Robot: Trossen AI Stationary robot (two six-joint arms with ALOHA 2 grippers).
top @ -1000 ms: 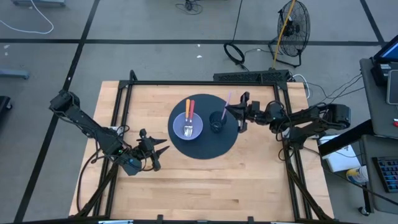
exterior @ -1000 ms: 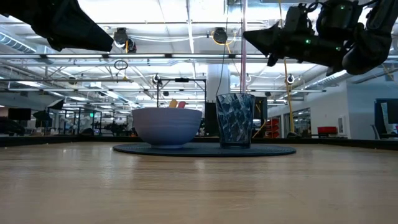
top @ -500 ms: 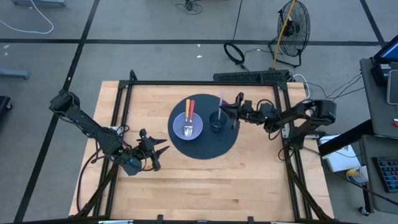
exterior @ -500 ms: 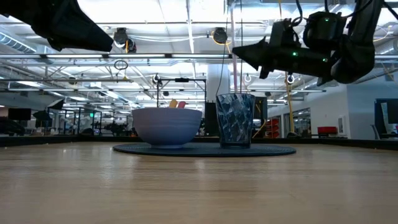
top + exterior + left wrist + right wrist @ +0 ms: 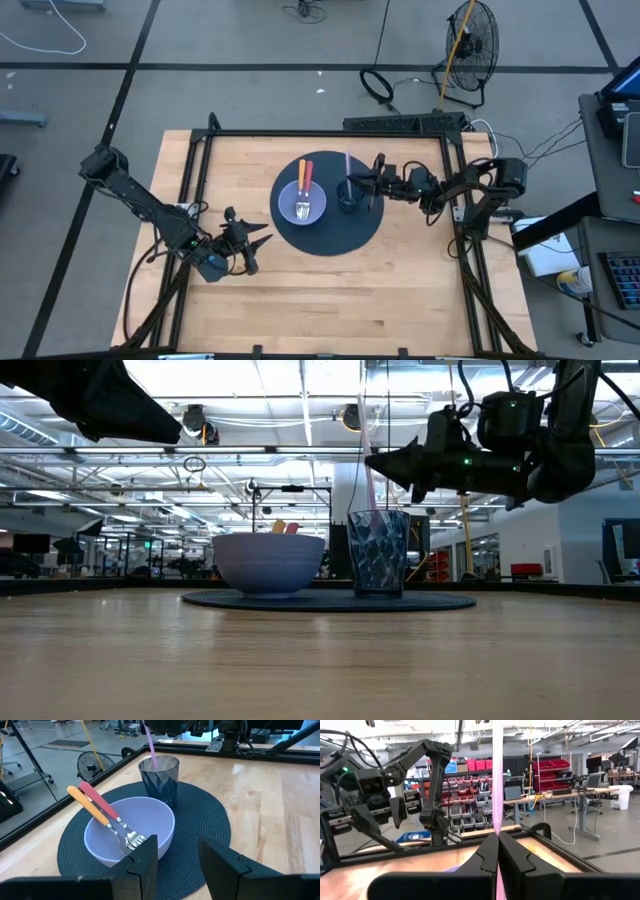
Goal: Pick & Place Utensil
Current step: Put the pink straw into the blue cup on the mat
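Now the pink utensil (image 5: 368, 478) is clenched upright in the right hand (image 5: 383, 460), its lower end dipping into the dark cup (image 5: 379, 552) on the round mat (image 5: 366, 225). Placement is judged under way; lowering, then release, is called for. The left hand (image 5: 262, 241) is parked, parted, above the table (image 5: 420, 290).

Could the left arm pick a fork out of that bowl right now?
Probably yes: the left gripper is open and empty, facing the bowl, whose forks lie uncovered. The right gripper is at the cup.
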